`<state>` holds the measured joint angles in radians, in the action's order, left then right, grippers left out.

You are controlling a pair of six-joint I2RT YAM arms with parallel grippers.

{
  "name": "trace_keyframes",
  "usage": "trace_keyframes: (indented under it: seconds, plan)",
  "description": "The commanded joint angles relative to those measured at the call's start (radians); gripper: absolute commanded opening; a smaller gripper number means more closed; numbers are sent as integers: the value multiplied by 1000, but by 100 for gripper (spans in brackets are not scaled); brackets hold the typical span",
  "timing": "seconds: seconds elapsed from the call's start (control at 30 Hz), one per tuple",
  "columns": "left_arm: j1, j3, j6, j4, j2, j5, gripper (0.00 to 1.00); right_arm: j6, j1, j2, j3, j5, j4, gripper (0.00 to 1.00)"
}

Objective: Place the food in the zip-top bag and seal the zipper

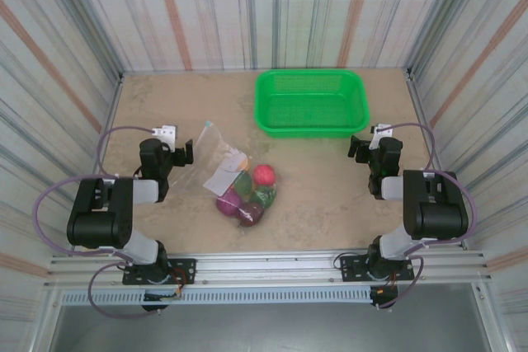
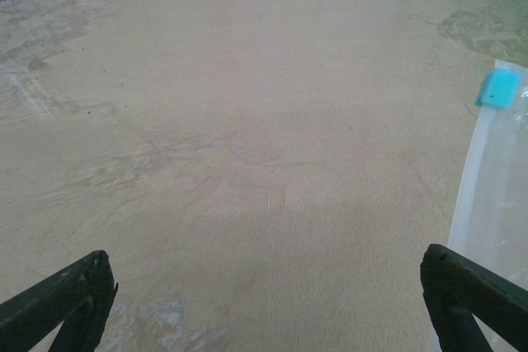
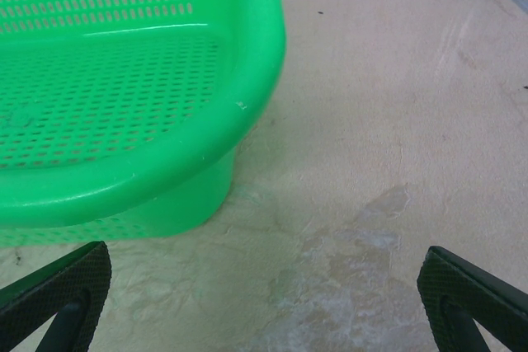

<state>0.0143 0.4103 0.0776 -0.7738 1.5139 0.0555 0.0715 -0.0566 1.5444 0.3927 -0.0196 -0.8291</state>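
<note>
The zip-top bag [image 1: 216,152] lies flat at the middle of the table, its mouth toward the far left. Its whitish zipper [image 2: 472,183] with the light-blue slider [image 2: 499,88] shows at the right edge of the left wrist view. The food [image 1: 248,194], red, green, purple, maroon and orange pieces, is bunched at the bag's near end; I cannot tell whether it is inside the plastic. My left gripper [image 1: 183,147] [image 2: 266,276] stands open just left of the bag, nothing between its fingers. My right gripper [image 1: 367,143] [image 3: 262,269] is open over bare table.
A green mesh basket [image 1: 310,101] [image 3: 124,121] stands at the back centre, its near right corner just ahead of my right gripper. Striped walls enclose the table [image 1: 330,212] on three sides. Bare tabletop lies in front of the food and along both sides.
</note>
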Motion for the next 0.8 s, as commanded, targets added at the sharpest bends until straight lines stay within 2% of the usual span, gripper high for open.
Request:
trace_keyframes:
  seconds: [0.0,0.63,0.77]
  plan:
    - [7,2,-1,-9,-4,-19,99,17,6,2,5,17,2,99]
    - [4,6,-1,-4,-2,-18,99,17,6,1,5,15,2,99]
    - [-13,15,-11,4,2,15,99,17,6,1,5,16,1,99]
